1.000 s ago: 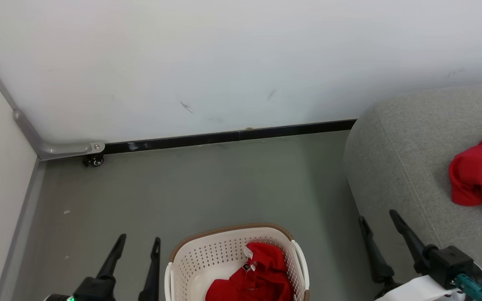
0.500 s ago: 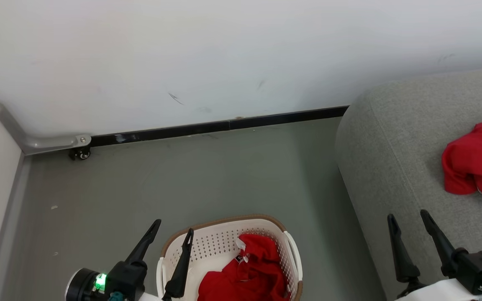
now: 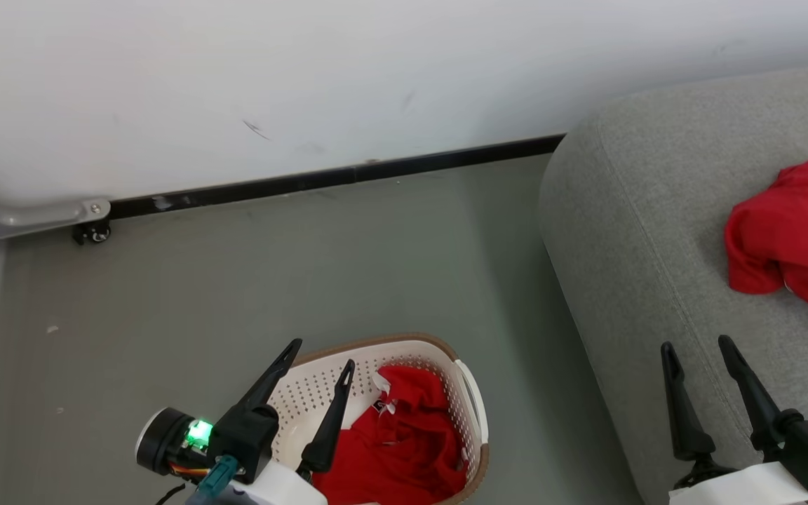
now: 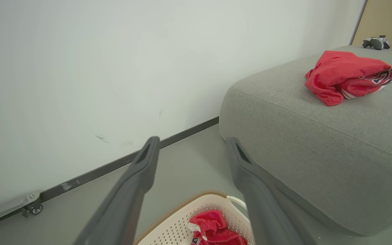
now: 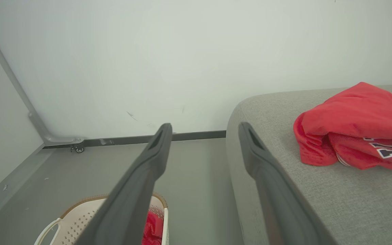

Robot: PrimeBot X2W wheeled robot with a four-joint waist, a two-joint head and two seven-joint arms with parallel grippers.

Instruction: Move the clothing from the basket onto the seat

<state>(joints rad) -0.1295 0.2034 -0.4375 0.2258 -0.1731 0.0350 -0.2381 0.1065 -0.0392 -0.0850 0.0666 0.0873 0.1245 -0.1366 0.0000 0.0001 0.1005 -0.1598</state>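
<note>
Left gripper (image 3: 323,353) swung over basket (image 3: 471,400), fingers (image 3: 271,379) apart, clothing (image 3: 404,449) inside

No legible text; red jersey (image 5: 349,132) on seat (image 5: 318,204) shows dark, white-outlined lettering (image 5: 385,149); folded over, unreadable.

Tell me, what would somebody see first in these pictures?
The bright red soft garment crumpled on the big grey woven-fabric sofa seat, at the head view's right, jumps out first. Next comes more red clothing lying in the oval cream-white perforated plastic basket at the bottom middle. The left gripper, long dark jaws open, overlaps the basket's left side there.
</note>
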